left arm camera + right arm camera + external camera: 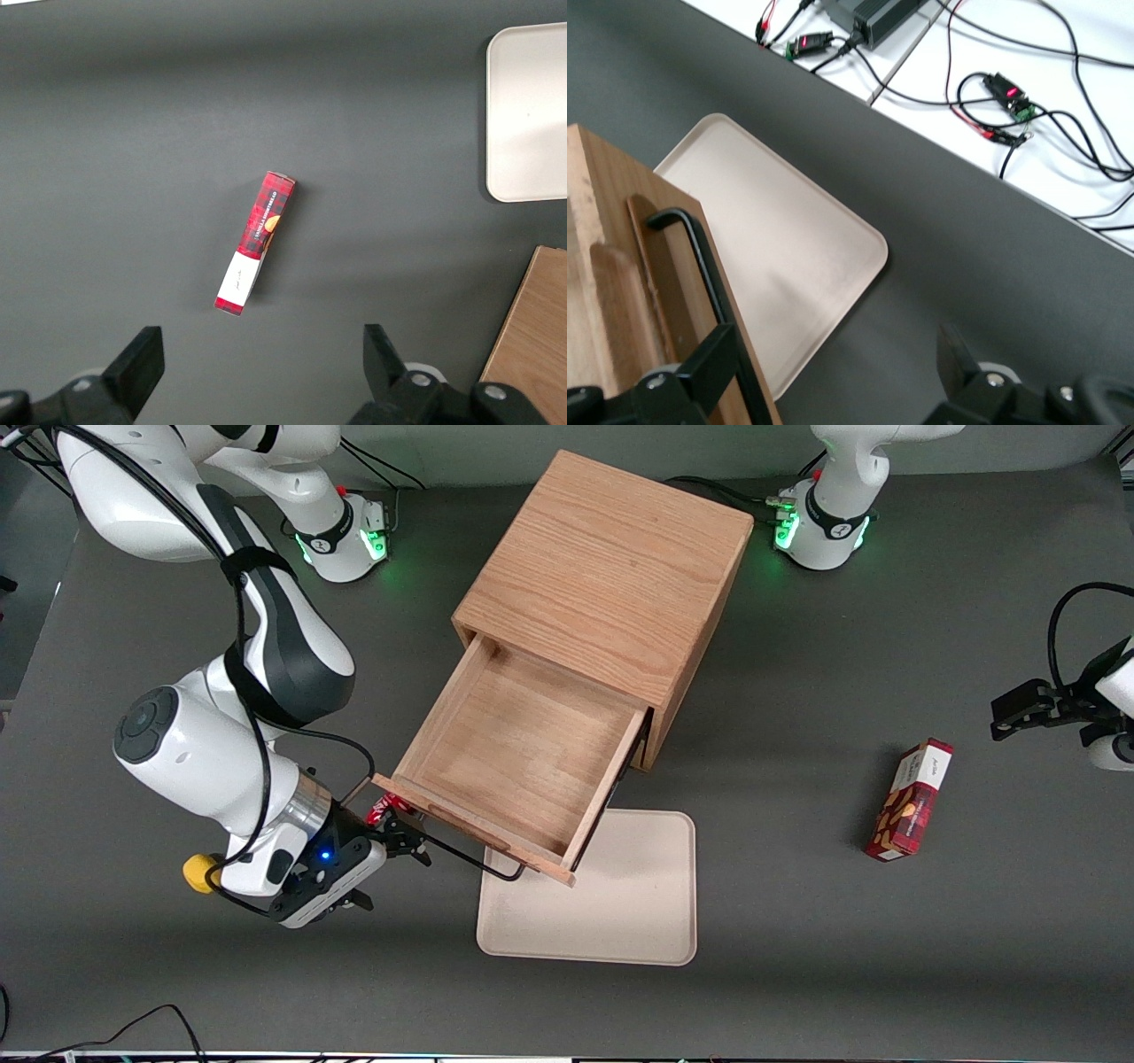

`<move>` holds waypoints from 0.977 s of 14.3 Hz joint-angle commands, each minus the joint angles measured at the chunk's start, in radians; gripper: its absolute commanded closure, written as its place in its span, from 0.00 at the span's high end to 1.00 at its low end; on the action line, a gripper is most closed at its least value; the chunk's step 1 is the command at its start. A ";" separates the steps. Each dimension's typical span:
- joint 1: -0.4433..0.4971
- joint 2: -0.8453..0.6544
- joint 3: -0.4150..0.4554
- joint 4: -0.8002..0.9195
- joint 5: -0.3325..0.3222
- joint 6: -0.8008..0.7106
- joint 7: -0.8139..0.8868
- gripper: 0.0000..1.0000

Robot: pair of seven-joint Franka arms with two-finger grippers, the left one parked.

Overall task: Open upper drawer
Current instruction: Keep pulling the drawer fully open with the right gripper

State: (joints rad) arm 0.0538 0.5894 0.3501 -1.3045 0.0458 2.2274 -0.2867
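The light-oak cube cabinet (611, 576) stands mid-table. Its upper drawer (469, 828) is pulled far out toward the front camera and its inside is bare. The thin black wire handle (478, 864) runs along the drawer front and also shows in the right wrist view (700, 257). My right gripper (407, 846) is at the handle's end toward the working arm's side, level with the drawer front. In the right wrist view the gripper (833, 359) is open, with the handle bar just inside one finger (700, 367). The lower drawer is hidden under the upper one.
A beige tray (620, 903) lies on the table partly under the drawer front, also in the wrist views (780, 248) (527, 106). A red box (912, 802) (257, 243) lies toward the parked arm's end. A small red-and-white object (383, 808) sits beside my gripper.
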 commanded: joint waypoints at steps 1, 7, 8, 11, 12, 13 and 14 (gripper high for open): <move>-0.009 -0.103 -0.049 -0.002 0.095 -0.115 0.073 1.00; -0.067 -0.334 -0.212 -0.114 -0.027 -0.457 0.385 1.00; -0.081 -0.391 -0.210 -0.180 -0.067 -0.477 0.427 1.00; -0.149 -0.574 -0.200 -0.357 -0.075 -0.529 0.544 1.00; -0.152 -0.585 -0.200 -0.355 -0.078 -0.560 0.546 1.00; -0.170 -0.588 -0.200 -0.348 -0.080 -0.569 0.544 1.00; -0.186 -0.586 -0.198 -0.342 -0.080 -0.571 0.544 1.00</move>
